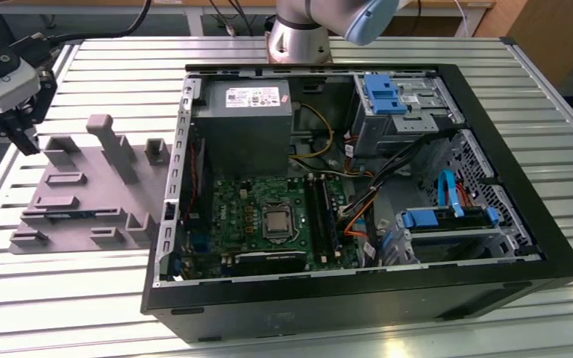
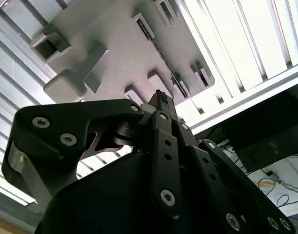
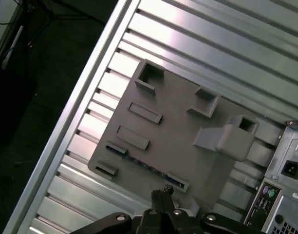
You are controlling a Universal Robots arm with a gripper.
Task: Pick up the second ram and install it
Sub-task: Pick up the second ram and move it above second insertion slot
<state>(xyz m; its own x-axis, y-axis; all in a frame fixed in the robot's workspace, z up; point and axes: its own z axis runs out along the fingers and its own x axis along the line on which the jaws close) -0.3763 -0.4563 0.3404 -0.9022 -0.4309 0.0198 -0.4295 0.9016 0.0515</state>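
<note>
Closed claw poised over the tray, memory stick standing in its slot

Exterior view: the gripper [image 1: 23,142] hangs above the slatted table [image 1: 87,298] at the far corner of the grey tray [image 1: 98,201], on the exterior view's left. It is empty and clear of the tray's pegs. The second ram [image 1: 63,214] stands on its long edge in a slot along the tray's near edge, well apart from the open computer case [image 1: 366,306], which stands along the tray's other side.
First wrist view: the gripper [image 3: 161,192] has its fingertips drawn together on nothing, just off the tray [image 3: 173,131] edge where the second ram [image 3: 146,166] runs as a dark strip.
Second wrist view: the gripper [image 2: 161,97] tips meet in one narrow point, with the tray [image 2: 120,53] beyond them.
</note>
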